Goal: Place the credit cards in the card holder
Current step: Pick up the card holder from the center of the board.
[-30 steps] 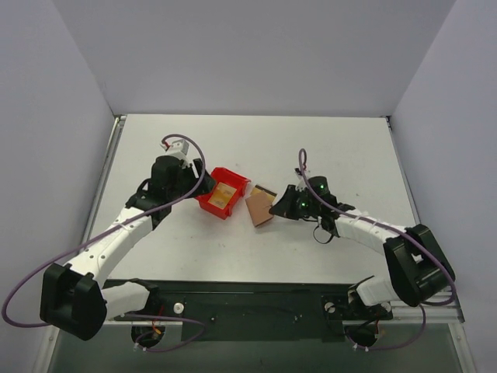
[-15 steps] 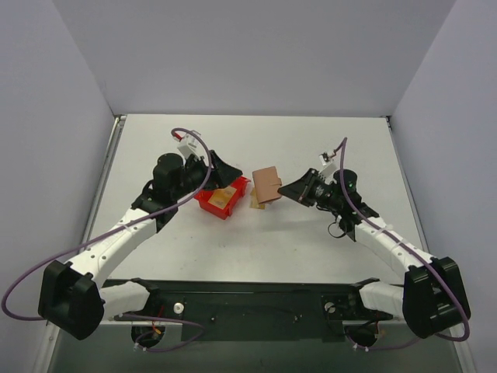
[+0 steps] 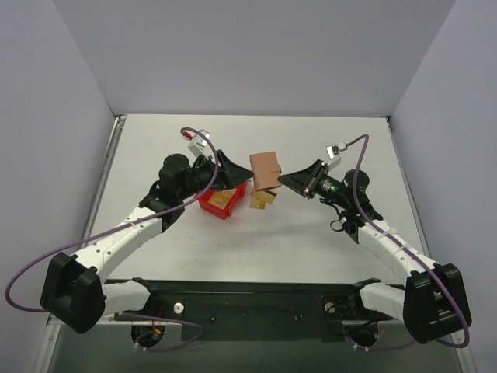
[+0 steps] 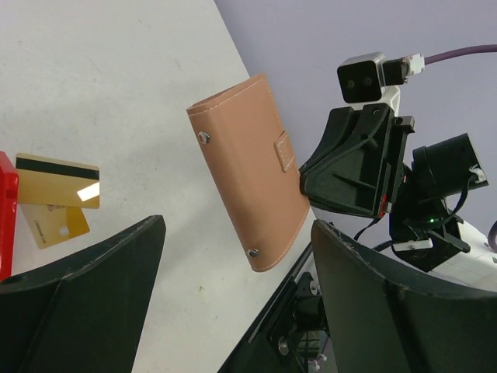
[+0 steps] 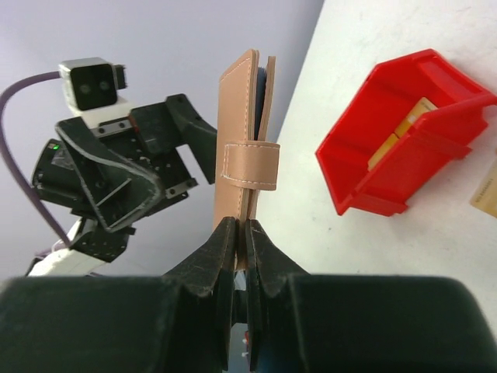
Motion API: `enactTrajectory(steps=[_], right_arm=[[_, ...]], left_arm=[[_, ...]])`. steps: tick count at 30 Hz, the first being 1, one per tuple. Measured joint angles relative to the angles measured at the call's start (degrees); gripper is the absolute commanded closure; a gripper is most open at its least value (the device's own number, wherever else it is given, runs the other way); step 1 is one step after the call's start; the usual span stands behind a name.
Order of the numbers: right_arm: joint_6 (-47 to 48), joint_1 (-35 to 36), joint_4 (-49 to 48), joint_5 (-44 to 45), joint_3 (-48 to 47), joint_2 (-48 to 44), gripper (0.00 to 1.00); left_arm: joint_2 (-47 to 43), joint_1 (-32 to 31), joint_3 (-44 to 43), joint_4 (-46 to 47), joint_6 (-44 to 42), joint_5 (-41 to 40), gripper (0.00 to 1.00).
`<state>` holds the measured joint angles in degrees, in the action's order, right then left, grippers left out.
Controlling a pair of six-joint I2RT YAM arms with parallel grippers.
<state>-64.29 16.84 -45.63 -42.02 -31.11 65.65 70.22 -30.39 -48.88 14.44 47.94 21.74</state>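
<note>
- Lifted since a second ago: the card holder has come up off the table and hangs in the air between the arms, and the left arm has swung its fingers round toward it.
- Left gripper: jaws spread wide, nothing held. It hangs well above the red bin, off toward its right side.
- Bin contents: at least one gold credit card lies inside.
- Loose credit cards: two rest on the table just beside the bin, at about 6 o'clock of the raised holder in the top view, and nearer the left gripper than the right.
- Card holder, folded with its clasp tab wrapped over the edge: it stands at about 3 o'clock of the left gripper, near but not touching. In the left wrist view its long axis runs 11 to 5 o'clock.
- Right gripper: clamped tight on the holder's lower edge, just under the tab.
- Judgement: the holder faces the empty left gripper, which seems best placed to open it.
</note>
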Motion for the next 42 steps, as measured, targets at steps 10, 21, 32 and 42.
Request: enactTrajectory(steps=[10,21,32,42], right_arm=[[-6.03,0.00,-8.46,-4.07,0.00,0.68,1.00],[-6.19,0.17,-9.01,-6.05,0.00,0.68,1.00],[-4.50,1.18,-7.54,-6.45,0.00,0.68,1.00],[-0.59,1.25,-2.51,-6.25,-0.24,-0.63,0.67]], left_arm=[[2.01,-2.03,-0.02,2.01,1.20,0.22,0.13],[2.62,-2.75,-2.25,3.48,2.10,1.31,0.20],[3.04,-3.43,-2.38,6.40,4.04,2.29,0.60],[3.04,-4.20,-2.38,6.36,2.73,2.32,1.00]])
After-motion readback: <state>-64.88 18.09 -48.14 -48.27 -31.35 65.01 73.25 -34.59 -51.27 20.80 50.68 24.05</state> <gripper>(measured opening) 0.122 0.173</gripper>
